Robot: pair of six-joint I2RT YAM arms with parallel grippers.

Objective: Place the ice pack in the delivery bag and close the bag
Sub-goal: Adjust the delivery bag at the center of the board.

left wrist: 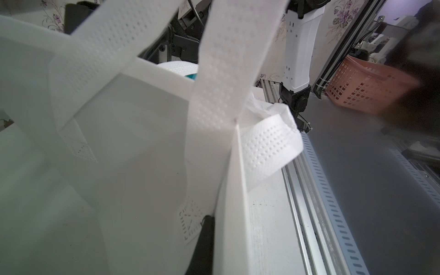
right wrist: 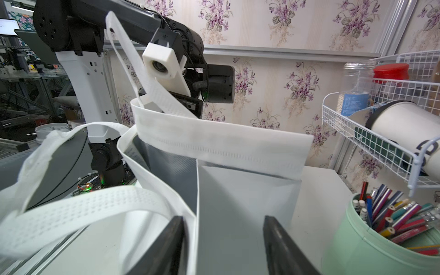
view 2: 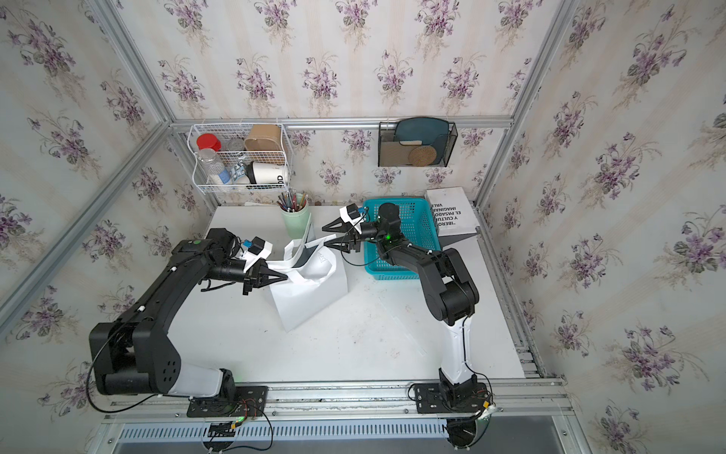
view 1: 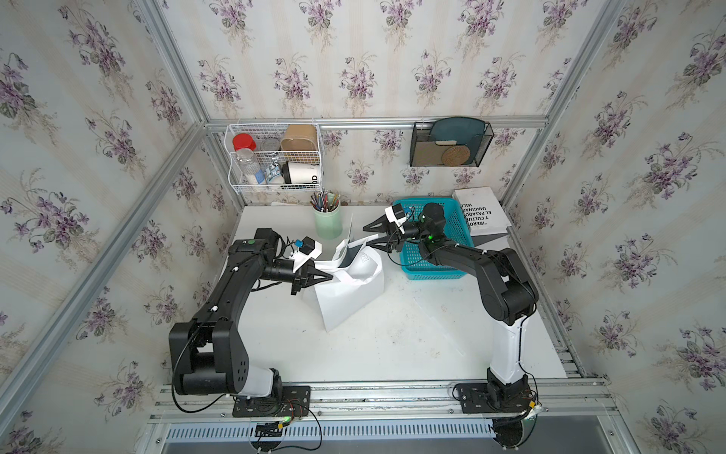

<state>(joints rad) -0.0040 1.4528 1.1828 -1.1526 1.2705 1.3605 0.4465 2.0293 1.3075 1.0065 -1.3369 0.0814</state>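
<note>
The delivery bag (view 1: 349,302) (view 2: 310,298) stands mid-table, white, its mouth spread and its silver lining (right wrist: 166,171) showing. My left gripper (view 1: 331,277) (view 2: 286,277) is shut on the bag's near rim. In the left wrist view one dark finger (left wrist: 204,240) presses the bag wall (left wrist: 142,142). My right gripper (view 1: 367,236) (view 2: 325,236) (right wrist: 223,238) is open at the bag's far rim, with a rim edge and side panel between its jaws. Loose handles (right wrist: 83,209) hang beside it. The ice pack is out of view.
A turquoise basket (view 1: 432,273) sits under my right arm, with a white book (view 1: 483,212) behind it. A green pencil cup (view 1: 328,224) (right wrist: 357,238) stands just behind the bag. On the back wall hang a wire rack (view 1: 275,157) and a black mesh holder (view 1: 450,143).
</note>
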